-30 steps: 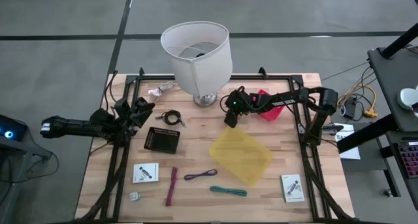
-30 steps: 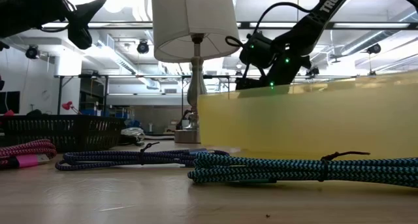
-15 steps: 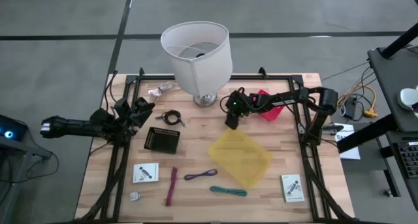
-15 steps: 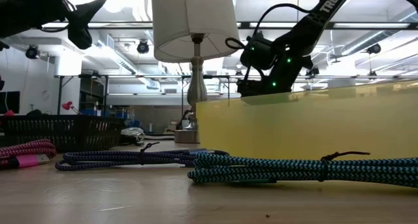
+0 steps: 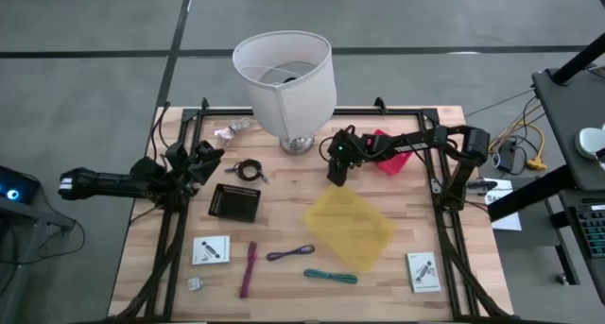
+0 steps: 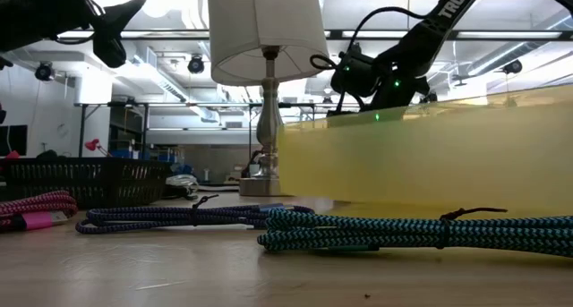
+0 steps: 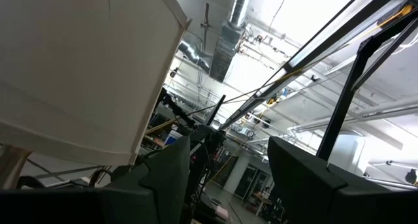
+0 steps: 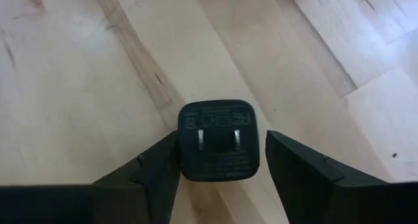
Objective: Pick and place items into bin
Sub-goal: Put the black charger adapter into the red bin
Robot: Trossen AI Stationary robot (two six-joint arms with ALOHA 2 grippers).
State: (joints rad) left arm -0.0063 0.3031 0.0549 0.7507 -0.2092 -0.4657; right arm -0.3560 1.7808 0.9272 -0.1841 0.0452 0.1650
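Note:
My right gripper (image 5: pixel 335 173) is over the table's middle, between the lamp base and the yellow bin (image 5: pixel 348 226), closing on a small black cube with two metal prongs (image 8: pixel 217 140). My left gripper (image 5: pixel 210 156) hovers open near the table's left edge, raised and touching nothing; its fingers point up toward the lampshade (image 7: pixel 78 67). Flat on the wood lie a black cord loop (image 5: pixel 249 170), a maroon tie (image 5: pixel 249 267), a purple tie (image 5: pixel 290 254), a teal tie (image 5: pixel 331 276) and two white packets (image 5: pixel 211 250) (image 5: pixel 423 271). My right gripper has the black cube between its two fingers, one beside each opposite side face (image 8: pixel 186 145). The fingers come from above, pointing down. The pronged face is turned up toward the wrist. I cannot tell whether the cube is lifted clear of the wood.
A tall lamp with a white shade (image 5: pixel 284 78) stands at the far middle. A black mesh tray (image 5: pixel 234 202) sits left of centre, a pink object (image 5: pixel 383 154) under the right arm, a clear packet (image 5: pixel 232 128) far left, a tiny clear piece (image 5: pixel 194 283) near left.
In the low view my right gripper barely moved. The left arm kept still.

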